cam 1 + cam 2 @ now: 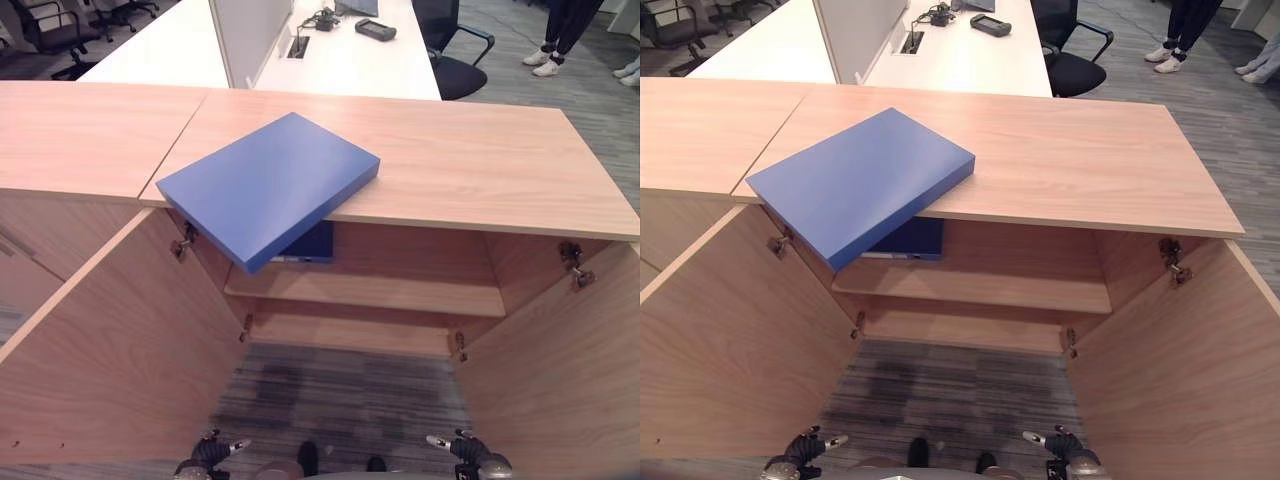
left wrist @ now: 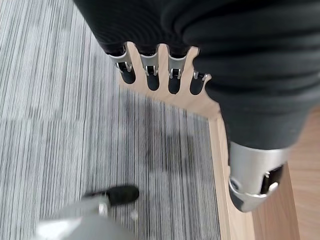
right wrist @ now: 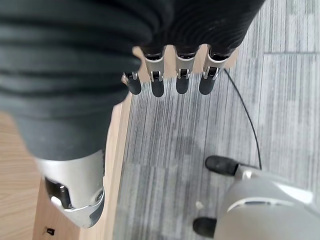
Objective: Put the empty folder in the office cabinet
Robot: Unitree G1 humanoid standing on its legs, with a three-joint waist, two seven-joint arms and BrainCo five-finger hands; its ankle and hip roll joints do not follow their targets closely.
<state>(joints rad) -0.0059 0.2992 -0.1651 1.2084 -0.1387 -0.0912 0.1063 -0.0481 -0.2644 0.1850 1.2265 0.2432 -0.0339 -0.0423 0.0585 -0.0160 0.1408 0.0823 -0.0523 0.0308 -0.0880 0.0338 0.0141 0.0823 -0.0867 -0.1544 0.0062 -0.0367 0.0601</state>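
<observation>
Even bright overhead light, cabinet (image 1: 370, 290) interior shaded, carpet (image 1: 340, 390) streaked with blur, wide-angle bend at edges.

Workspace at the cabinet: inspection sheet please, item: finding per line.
Surface: wood cabinet top, bare apart from the folder.
Job's things: blue folder lies flat on the top, one corner overhanging the front edge; cabinet doors open; shelf holds a second blue item.
Clutter: dark devices on the white desk behind.
Hands: left hand and right hand low, fingers straight, holding nothing.
Cables: nothing seen on the cabinet.
Surroundings: office chair; person's shoes far right.
</observation>
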